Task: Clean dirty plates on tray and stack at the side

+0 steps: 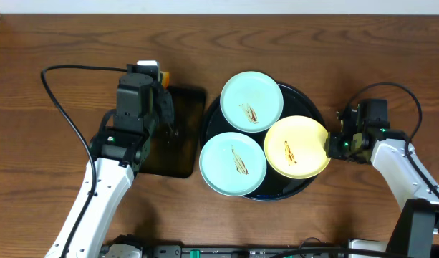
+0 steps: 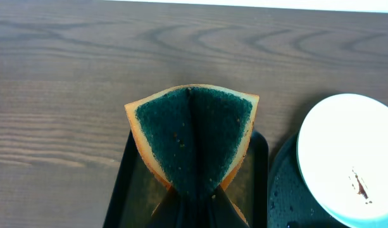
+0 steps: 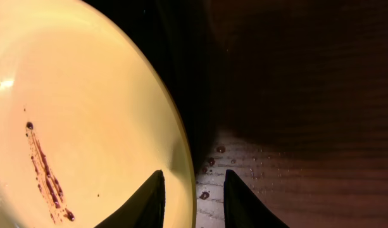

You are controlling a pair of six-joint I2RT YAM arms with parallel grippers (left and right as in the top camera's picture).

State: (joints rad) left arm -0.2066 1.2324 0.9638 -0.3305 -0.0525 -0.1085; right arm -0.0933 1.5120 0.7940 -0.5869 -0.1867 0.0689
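Yellow plate (image 3: 86,107): right tool (image 3: 192,178) straddled rim, grip I couldn't tell
Sponge (image 2: 192,136): folded in left tool (image 2: 194,208)
Risk: glossy rim might slip free

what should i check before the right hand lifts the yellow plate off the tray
1. Left hand shut on the sponge: ok, the sponge is folded in its grip.
2. Right hand straddles the yellow plate rim: ok, one finger either side.
3. Right hand clamped on that rim: not ok, jaws apart.
4. Yellow plate clean: not ok, brown smear at its centre.
5. Yellow plate free of the upper mint plate: cannot tell, rims look close.
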